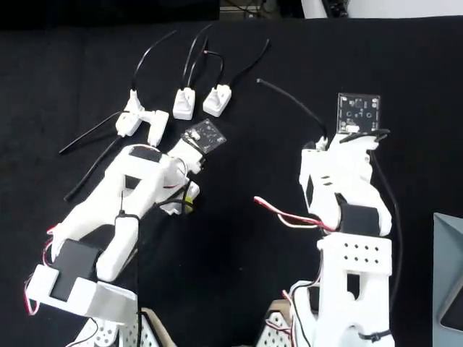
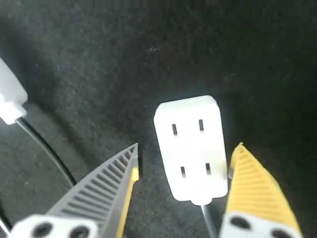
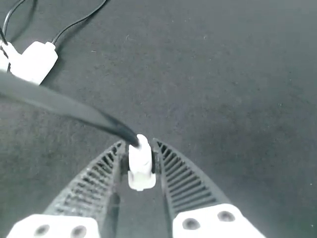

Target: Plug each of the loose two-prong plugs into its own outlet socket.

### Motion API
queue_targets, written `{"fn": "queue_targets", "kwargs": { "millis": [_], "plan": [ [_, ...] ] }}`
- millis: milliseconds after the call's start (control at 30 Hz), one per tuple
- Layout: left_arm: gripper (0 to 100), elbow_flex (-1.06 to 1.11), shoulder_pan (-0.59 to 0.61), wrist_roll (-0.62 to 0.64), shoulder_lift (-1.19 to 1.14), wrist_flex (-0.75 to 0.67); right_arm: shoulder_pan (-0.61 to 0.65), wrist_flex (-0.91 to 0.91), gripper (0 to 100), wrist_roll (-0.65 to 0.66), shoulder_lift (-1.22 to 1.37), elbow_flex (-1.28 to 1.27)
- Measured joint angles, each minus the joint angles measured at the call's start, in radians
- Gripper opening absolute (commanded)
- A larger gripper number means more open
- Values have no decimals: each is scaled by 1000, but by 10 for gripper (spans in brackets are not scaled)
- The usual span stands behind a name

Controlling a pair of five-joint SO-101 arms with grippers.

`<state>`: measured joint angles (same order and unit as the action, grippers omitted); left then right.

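A white outlet socket (image 2: 190,148) with two pairs of slots lies face up on the black cloth, its cord running toward the camera. My left gripper (image 2: 183,171) stands open around it, with a grey finger (image 2: 106,186) on one side and a yellow finger (image 2: 250,183) close to the other. In the high view the left gripper (image 1: 187,201) points down under the folded left arm. My right gripper (image 3: 141,168) is shut on a small white two-prong plug (image 3: 140,166), whose black cable (image 3: 59,104) trails away. The right gripper (image 1: 315,148) hangs at centre right.
More white cord-ends with black cables lie at the back: two side by side (image 1: 184,103) (image 1: 217,100) and a pair further left (image 1: 141,121). One white block (image 3: 34,62) lies off beyond the right gripper. A grey object (image 1: 448,267) sits at the right edge.
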<state>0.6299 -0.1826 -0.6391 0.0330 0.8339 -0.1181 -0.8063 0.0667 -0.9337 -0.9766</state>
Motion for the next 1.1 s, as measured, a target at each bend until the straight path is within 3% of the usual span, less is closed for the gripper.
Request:
{"fn": "queue_targets", "kwargs": {
  "millis": [333,533,800,1100],
  "plan": [
    [292,-35,72,203,387,224,120,0,13,-2,0,0],
    [292,11,226,460,632,278,293,0,14,-43,0,0],
    [292,238,377,646,806,273,531,46,13,-48,0,-12],
    [292,476,520,764,899,84,681,301,12,20,244,-46]
  ]
}}
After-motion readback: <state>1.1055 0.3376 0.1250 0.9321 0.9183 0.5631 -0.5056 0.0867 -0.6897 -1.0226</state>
